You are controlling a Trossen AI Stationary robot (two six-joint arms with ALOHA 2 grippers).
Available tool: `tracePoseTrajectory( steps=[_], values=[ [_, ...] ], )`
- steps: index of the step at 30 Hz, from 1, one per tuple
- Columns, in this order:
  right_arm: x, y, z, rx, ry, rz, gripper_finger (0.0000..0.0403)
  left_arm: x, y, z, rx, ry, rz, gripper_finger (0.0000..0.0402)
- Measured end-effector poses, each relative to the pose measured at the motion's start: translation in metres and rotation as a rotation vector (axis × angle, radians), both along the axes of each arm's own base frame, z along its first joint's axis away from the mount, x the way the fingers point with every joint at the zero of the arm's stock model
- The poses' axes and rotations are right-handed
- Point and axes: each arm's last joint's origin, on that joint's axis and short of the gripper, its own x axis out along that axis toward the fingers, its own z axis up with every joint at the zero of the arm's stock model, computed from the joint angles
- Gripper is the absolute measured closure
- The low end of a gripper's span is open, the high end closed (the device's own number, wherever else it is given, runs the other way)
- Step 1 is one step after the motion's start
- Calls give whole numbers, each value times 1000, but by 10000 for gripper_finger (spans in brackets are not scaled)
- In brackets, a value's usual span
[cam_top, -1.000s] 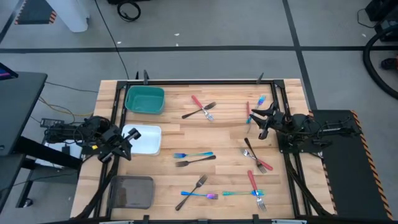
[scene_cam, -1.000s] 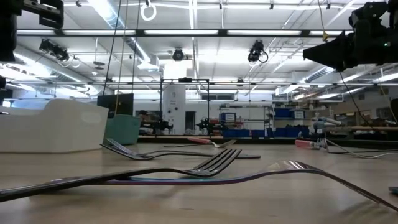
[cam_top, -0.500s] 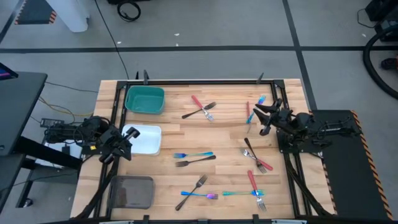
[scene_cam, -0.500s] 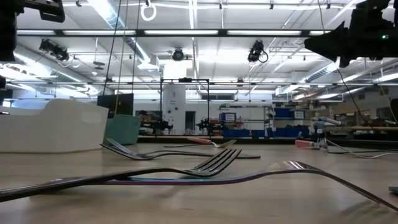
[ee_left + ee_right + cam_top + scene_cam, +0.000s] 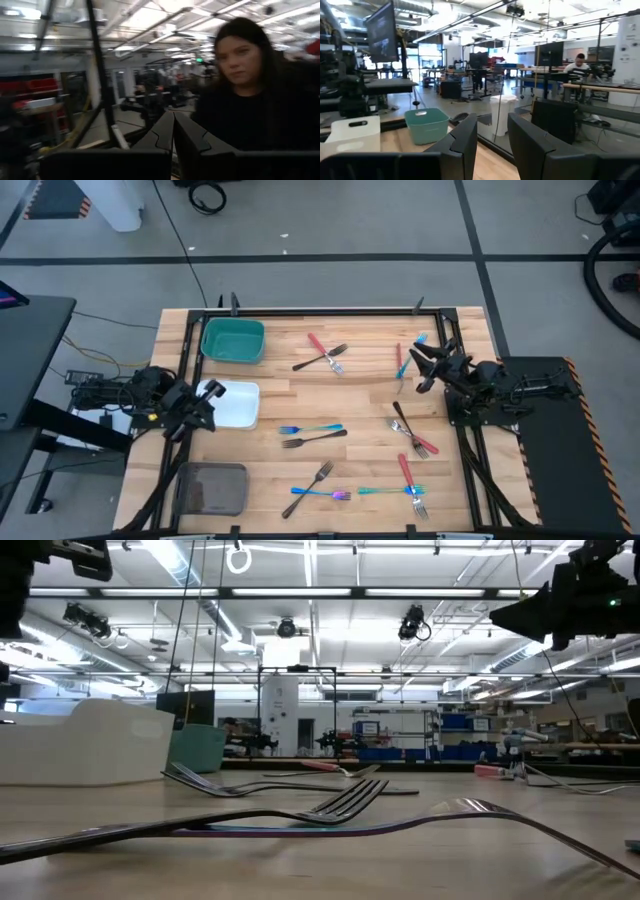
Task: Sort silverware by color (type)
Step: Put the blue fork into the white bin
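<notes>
**Both arms raised at the table's sides, silverware untouched**

The right gripper is held above the table's right edge, fingers parted and empty, just beside a red and a blue utensil. The left gripper is poised over the white tray, fingers pressed together, nothing held. The silverware is scattered across the wooden table.

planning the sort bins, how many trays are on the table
3, all down the left side in the high view: a teal tray toward the top, a white tray in the middle, a grey tray toward the bottom. None looks hidden.
</notes>
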Motion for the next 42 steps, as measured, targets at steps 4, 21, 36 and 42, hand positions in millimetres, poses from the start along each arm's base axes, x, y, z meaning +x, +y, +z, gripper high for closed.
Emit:
tracePoseTrajectory(
  steps=[4,21,36,42],
  values=[
    [-1,0,4,7,-52,2,285,3,4,1,-136,46,136,381],
    [-1,0,5,3,-53,3,285,2,11,7,-228,-29,351,381],
    [-1,0,4,3,-49,3,285,2,11,8,-230,-30,350,381],
    [-1,0,4,2,-46,3,285,2,11,8,-232,-28,349,381]
  ],
)
